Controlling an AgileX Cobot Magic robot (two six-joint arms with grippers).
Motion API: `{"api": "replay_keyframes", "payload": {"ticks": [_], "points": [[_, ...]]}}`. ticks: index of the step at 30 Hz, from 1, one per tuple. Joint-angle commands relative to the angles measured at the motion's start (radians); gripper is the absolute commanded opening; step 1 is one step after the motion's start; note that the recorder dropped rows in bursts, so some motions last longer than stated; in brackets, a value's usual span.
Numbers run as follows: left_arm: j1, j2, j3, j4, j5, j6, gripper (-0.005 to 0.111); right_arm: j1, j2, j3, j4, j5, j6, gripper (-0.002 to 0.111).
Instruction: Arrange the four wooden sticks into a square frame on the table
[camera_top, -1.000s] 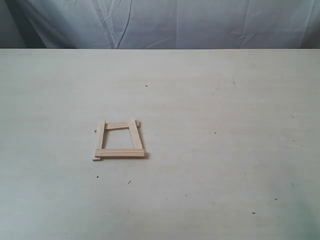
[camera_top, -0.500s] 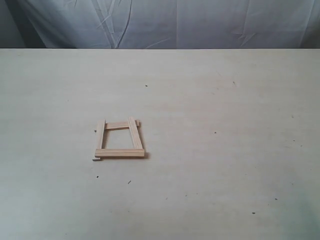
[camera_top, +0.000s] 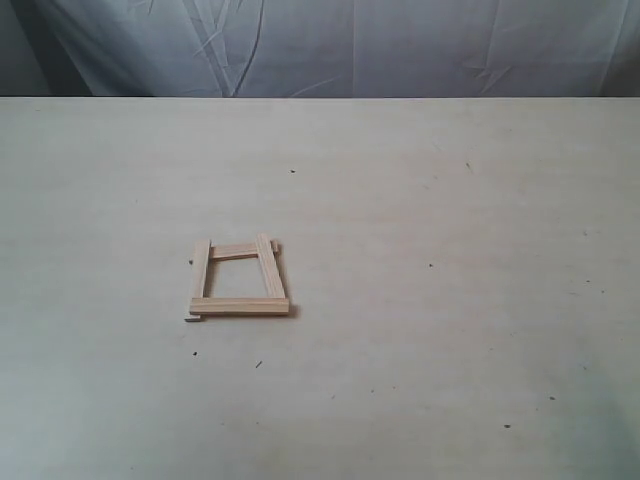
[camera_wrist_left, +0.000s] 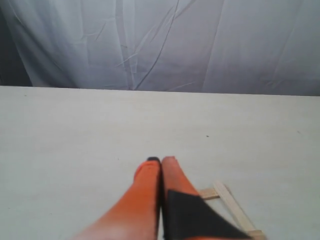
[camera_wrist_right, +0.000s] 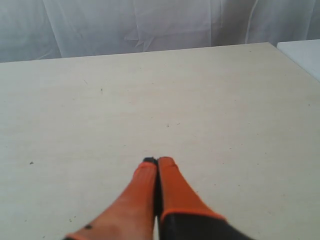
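**Frame on the table, both grippers closed**

Exterior view: a wrinkled white cloth (camera_top: 350, 45) hangs behind a pale, specked table (camera_top: 450, 300). The frame (camera_top: 240, 306) lies flat on the table, left of the middle. Its four sticks (camera_top: 268, 268) touch at the corners, with ends overhanging and the far stick slightly tilted.

Left wrist view: the left gripper (camera_wrist_left: 161, 161) is over the table, its orange fingers (camera_wrist_left: 145, 185) pressed together with nothing between them. A corner of the frame shows just beside it, partly hidden by the gripper's black part.

Right wrist view: the right gripper (camera_wrist_right: 157, 161) is over the table too, fingers pressed together and empty.
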Motion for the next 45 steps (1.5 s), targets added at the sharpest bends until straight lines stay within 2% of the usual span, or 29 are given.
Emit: {"api": "replay_keyframes", "payload": {"ticks": [1,7,11,16,25,35,45], "points": [[-0.003,-0.058,0.07,0.027,-0.076,0.012,0.0,-0.005,-0.006,0.001,-0.004,-0.011,-0.004,0.0],[-0.003,-0.232,0.311,0.121,-0.264,0.012,0.0,-0.005,-0.006,0.001,-0.004,-0.011,-0.004,0.0],[-0.003,-0.374,0.443,0.152,-0.309,0.012,0.0,-0.005,-0.006,0.001,-0.004,-0.009,-0.004,0.0],[-0.026,-0.374,0.443,0.203,-0.184,0.012,0.0,-0.005,-0.006,0.001,-0.004,-0.009,-0.004,0.0],[-0.121,-0.374,0.443,0.228,-0.182,0.012,0.0,-0.005,-0.006,0.001,0.008,-0.009,-0.004,0.0],[-0.102,-0.374,0.443,0.228,-0.182,-0.112,0.0,-0.005,-0.006,0.001,0.008,-0.011,-0.004,0.0],[-0.093,-0.374,0.443,0.24,-0.189,-0.112,0.0,-0.005,-0.006,0.001,0.008,-0.009,-0.004,0.0]]}}
